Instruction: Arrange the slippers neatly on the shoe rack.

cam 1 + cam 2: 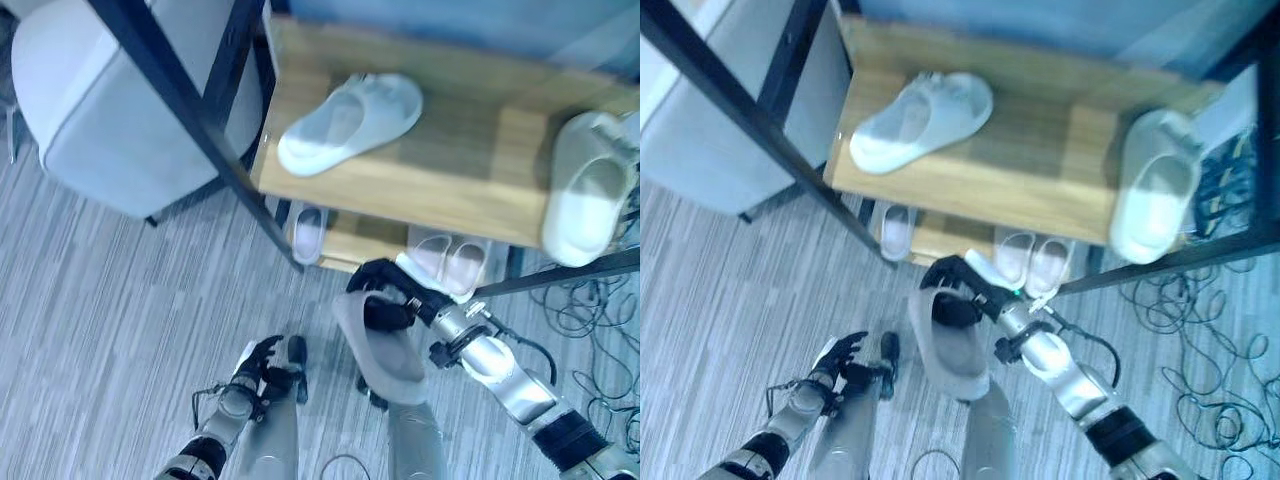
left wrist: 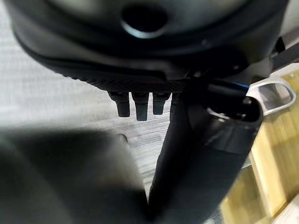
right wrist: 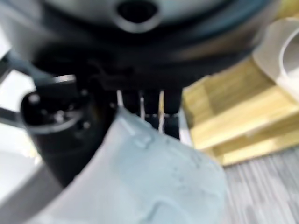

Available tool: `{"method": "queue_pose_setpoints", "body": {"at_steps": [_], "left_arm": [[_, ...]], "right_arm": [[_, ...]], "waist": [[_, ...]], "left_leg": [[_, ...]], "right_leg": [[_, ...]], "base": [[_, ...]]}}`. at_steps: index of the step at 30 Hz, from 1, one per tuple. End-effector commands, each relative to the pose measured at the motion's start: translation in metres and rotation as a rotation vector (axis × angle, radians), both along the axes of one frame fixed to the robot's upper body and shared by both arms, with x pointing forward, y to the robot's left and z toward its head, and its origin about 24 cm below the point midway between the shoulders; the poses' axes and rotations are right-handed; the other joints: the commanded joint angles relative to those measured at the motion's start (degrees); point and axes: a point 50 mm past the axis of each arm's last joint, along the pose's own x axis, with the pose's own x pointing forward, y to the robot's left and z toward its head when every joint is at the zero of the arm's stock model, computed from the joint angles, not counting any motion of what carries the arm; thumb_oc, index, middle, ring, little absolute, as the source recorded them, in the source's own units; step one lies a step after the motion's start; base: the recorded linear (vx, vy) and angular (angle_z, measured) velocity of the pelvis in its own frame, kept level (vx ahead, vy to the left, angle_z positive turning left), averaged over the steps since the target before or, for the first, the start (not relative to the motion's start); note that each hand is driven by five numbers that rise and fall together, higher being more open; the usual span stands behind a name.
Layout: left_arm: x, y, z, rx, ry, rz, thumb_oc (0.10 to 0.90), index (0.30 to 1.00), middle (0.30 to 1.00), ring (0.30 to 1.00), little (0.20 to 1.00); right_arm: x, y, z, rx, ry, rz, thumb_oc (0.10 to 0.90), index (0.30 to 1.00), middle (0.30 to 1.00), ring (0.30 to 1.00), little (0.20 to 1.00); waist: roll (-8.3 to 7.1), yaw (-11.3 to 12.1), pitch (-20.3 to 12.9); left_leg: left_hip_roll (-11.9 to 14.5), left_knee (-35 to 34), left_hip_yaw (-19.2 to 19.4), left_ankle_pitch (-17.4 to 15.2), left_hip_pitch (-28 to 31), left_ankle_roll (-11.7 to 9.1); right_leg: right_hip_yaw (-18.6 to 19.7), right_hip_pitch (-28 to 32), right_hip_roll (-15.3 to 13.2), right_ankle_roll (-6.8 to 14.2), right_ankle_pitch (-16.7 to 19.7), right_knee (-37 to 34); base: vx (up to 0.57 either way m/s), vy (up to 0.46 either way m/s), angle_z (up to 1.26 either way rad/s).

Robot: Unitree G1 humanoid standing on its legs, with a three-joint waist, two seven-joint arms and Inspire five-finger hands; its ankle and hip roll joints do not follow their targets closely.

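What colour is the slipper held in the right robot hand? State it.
Grey slipper, held by the right robot hand; clearest in the left eye view.

- Rack (image 1: 470,195): wooden shelves in a dark frame, seen from above, with a top shelf and a lower one beneath.
- Grey slipper (image 1: 385,352): held clear of the floor just in front of the rack's lower shelf, lengthwise away from the rack.
- White slipper (image 1: 350,120): on the rack's top shelf, left part, lying diagonally, sole down.
- Second white slipper (image 1: 588,190): at the top shelf's right end, overhanging the front edge.
- Pale pair (image 1: 448,258): side by side on the lower shelf.
- Single pale slipper (image 1: 309,232): on the lower shelf's left end.
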Motion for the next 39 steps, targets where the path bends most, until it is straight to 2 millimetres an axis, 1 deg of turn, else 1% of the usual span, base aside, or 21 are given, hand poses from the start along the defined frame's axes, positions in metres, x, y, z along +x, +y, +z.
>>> {"method": "queue_pose_setpoints", "body": {"at_steps": [1,3,4,7,10,11,12,13,14,15,16,17,19,20,22,23,24,26,29,36,39], "left_arm": [[-0.038,0.010,-0.025,0.008,0.089,0.052,0.800,0.900,0.900,0.900,0.900],[-0.029,0.008,-0.013,-0.041,0.024,0.071,0.800,0.900,0.900,0.900,0.900],[-0.026,0.007,-0.007,-0.056,-0.010,0.074,0.800,0.900,0.900,0.900,0.900],[-0.019,0.006,0.007,-0.098,-0.080,0.081,0.800,0.900,0.900,0.900,0.900],[-0.013,0.009,0.021,-0.125,-0.143,0.090,0.800,0.900,0.900,0.900,0.900],[-0.008,0.011,0.028,-0.139,-0.175,0.101,0.800,0.900,0.900,0.900,0.900],[-0.003,0.014,0.038,-0.135,-0.219,0.091,0.800,0.900,0.900,0.900,0.900],[-0.003,0.014,0.039,-0.136,-0.221,0.093,0.800,0.900,0.900,0.900,0.900],[0.000,0.017,0.045,-0.137,-0.246,0.091,0.800,0.900,0.900,0.900,0.900],[0.002,0.018,0.050,-0.137,-0.264,0.083,0.800,0.900,0.900,0.900,0.900],[0.002,0.018,0.050,-0.138,-0.265,0.085,0.800,0.900,0.900,0.900,0.900],[0.006,0.019,0.059,-0.139,-0.302,0.076,0.800,0.900,0.900,0.900,0.900],[0.007,0.019,0.063,-0.175,-0.311,0.083,0.800,0.900,0.900,0.900,0.900],[0.005,0.018,0.061,-0.181,-0.304,0.088,0.800,0.900,0.900,0.900,0.900],[0.001,0.018,0.059,-0.189,-0.293,0.089,0.800,0.900,0.900,0.900,0.900],[-0.002,0.018,0.059,-0.203,-0.290,0.084,0.800,0.900,0.900,0.900,0.900],[-0.005,0.016,0.060,-0.200,-0.292,0.064,0.800,0.900,0.900,0.900,0.900],[-0.009,0.014,0.062,-0.219,-0.297,0.045,0.800,0.900,0.900,0.900,0.900],[-0.011,0.013,0.062,-0.233,-0.290,0.041,0.800,0.900,0.900,0.900,0.900],[-0.020,0.012,0.068,-0.232,-0.305,-0.015,0.800,0.900,0.900,0.900,0.900],[-0.021,0.012,0.068,-0.228,-0.301,-0.020,0.800,0.900,0.900,0.900,0.900]], "right_arm": [[-0.012,0.013,0.054,0.100,-0.336,0.041,0.400,0.300,0.300,0.300,0.300],[-0.008,0.007,0.073,0.089,-0.434,-0.001,0.400,0.300,0.300,0.300,0.300],[-0.007,0.004,0.084,0.079,-0.494,-0.014,0.400,0.300,0.300,0.300,0.300],[-0.004,-0.001,0.109,0.064,-0.616,-0.050,0.400,0.300,0.300,0.300,0.300],[-0.001,-0.006,0.133,0.026,-0.717,-0.076,0.400,0.300,0.300,0.300,0.300],[0.002,-0.009,0.145,0.004,-0.759,-0.096,0.400,0.300,0.300,0.300,0.300],[0.004,-0.014,0.163,-0.033,-0.815,-0.115,0.400,0.300,0.300,0.300,0.300],[0.004,-0.013,0.163,-0.034,-0.818,-0.113,0.400,0.300,0.300,0.300,0.300],[0.005,-0.016,0.172,-0.046,-0.845,-0.128,0.400,0.300,0.300,0.300,0.300],[0.005,-0.017,0.179,-0.055,-0.867,-0.132,0.400,0.300,0.300,0.300,0.300],[0.005,-0.016,0.180,-0.055,-0.869,-0.131,0.400,0.300,0.300,0.300,0.300],[0.009,-0.021,0.192,-0.079,-0.896,-0.159,0.400,0.300,0.300,0.300,0.300],[0.013,-0.024,0.201,-0.088,-0.914,-0.190,0.400,0.300,0.300,0.300,0.300],[0.016,-0.026,0.203,-0.095,-0.915,-0.208,0.400,0.300,0.300,0.300,0.300],[0.021,-0.026,0.204,-0.099,-0.911,-0.225,0.400,0.300,0.300,0.300,0.300],[0.026,-0.028,0.209,-0.135,-0.917,-0.252,0.400,0.300,0.300,0.300,0.300],[0.032,-0.031,0.218,-0.171,-0.936,-0.287,0.400,0.300,0.300,0.300,0.300],[0.038,-0.038,0.226,-0.214,-0.960,-0.352,0.400,0.300,0.300,0.300,0.300],[0.041,-0.039,0.230,-0.221,-0.974,-0.374,0.400,0.300,0.300,0.300,0.300],[0.051,-0.055,0.238,-0.323,-0.978,-0.494,0.400,0.300,0.300,0.300,0.300],[0.053,-0.060,0.239,-0.340,-0.974,-0.525,0.400,0.300,0.300,0.300,0.300]], "waist": [[0.82,0.2,-5.2],[1.17,0.7,-5.3],[1.31,1.1,-5.4],[1.57,1.7,-5.9],[2.06,2.1,-4.5],[2.10,2.2,-3.9],[2.33,2.3,-2.6],[2.29,2.2,-2.8],[2.35,2.3,-2.1],[2.14,2.4,-0.9],[2.05,2.4,-0.6],[1.59,2.4,2.8],[1.32,2.6,5.1],[0.86,2.6,5.1],[0.22,2.9,5.1],[-0.53,3.3,5.1],[-0.55,3.4,5.1],[-0.72,4.0,5.1],[-0.90,4.3,5.1],[-1.16,6.3,5.1],[-1.34,6.6,5.1]], "left_leg": [[1.2,3.3,-0.1,2.7,-10.0,-1.3],[1.4,10.9,-0.8,0.6,-17.5,-1.0],[1.3,14.9,-1.5,-0.7,-21.4,-0.4],[2.0,25.4,-3.3,-4.6,-31.3,0.9],[2.2,35.2,-3.9,-8.0,-38.4,1.7],[2.2,39.5,-4.0,-9.9,-41.3,2.0],[2.6,44.6,-4.0,-11.8,-44.5,2.2],[2.6,45.5,-4.1,-12.3,-45.3,2.2],[2.8,48.1,-4.1,-13.5,-46.7,2.4],[3.3,50.6,-3.9,-14.9,-46.9,2.4],[3.4,51.0,-3.9,-15.2,-46.9,2.4],[3.8,56.0,-3.1,-18.0,-46.9,2.8],[4.2,59.9,-2.9,-20.6,-46.9,3.1],[4.3,62.1,-2.7,-22.5,-46.9,3.2],[4.6,64.7,-2.0,-24.5,-46.9,3.5],[4.6,67.5,-1.9,-26.5,-46.9,3.8],[4.3,70.1,-2.1,-28.2,-46.9,4.0],[4.0,72.1,-2.0,-29.5,-46.9,4.0],[4.0,73.0,-2.1,-30.2,-46.9,4.0],[4.0,75.5,-2.3,-32.4,-46.9,4.1],[4.0,75.9,-2.1,-32.7,-46.9,3.9]], "right_leg": [[4.1,-6.9,-0.2,1.4,-3.0,5.7],[5.6,-13.9,-1.4,-0.3,-5.4,12.8],[6.3,-17.6,-1.8,-0.9,-6.9,16.4],[8.1,-27.1,-2.1,-2.3,-10.5,26.9],[9.6,-33.8,-2.3,-3.8,-13.5,36.4],[9.9,-36.6,-2.9,-4.0,-15.0,40.7],[10.8,-39.7,-3.3,-4.8,-16.4,45.6],[11.0,-40.5,-3.3,-4.7,-16.9,46.5],[11.4,-41.8,-3.6,-5.1,-17.7,48.7],[12.5,-42.4,-3.7,-5.5,-18.8,51.1],[12.7,-42.5,-3.6,-5.4,-19.1,51.5],[14.6,-43.2,-3.9,-6.0,-20.9,57.1],[16.5,-44.2,-3.9,-6.0,-22.4,61.6],[17.4,-44.8,-4.2,-6.2,-23.4,64.0],[19.1,-45.9,-3.9,-6.5,-24.7,67.5],[20.6,-47.0,-4.1,-6.8,-26.2,70.6],[21.5,-47.1,-4.4,-6.9,-27.5,73.1],[22.5,-47.1,-5.2,-7.5,-28.9,75.5],[22.9,-47.1,-5.9,-7.9,-29.8,76.7],[22.9,-47.1,-8.3,-7.6,-31.0,79.6],[23.1,-47.1,-8.7,-7.6,-31.3,80.1]], "base": [[-0.10,-0.045,0.13],[-0.07,-0.029,0.09],[0.00,-0.001,0.05],[0.02,0.008,0.01],[0.05,-0.018,-0.02],[0.07,-0.018,0.09],[0.09,-0.006,0.11],[0.08,-0.019,0.08],[0.07,-0.038,0.06],[0.05,-0.041,0.07],[0.07,-0.047,0.10],[0.05,-0.033,0.11],[0.08,-0.040,0.13],[0.09,-0.036,0.11],[0.09,-0.033,0.06],[0.10,-0.013,0.08],[0.07,-0.004,0.09],[0.03,0.018,0.17],[0.01,0.017,0.23],[0.00,0.010,0.09],[0.01,-0.006,0.06]]}}
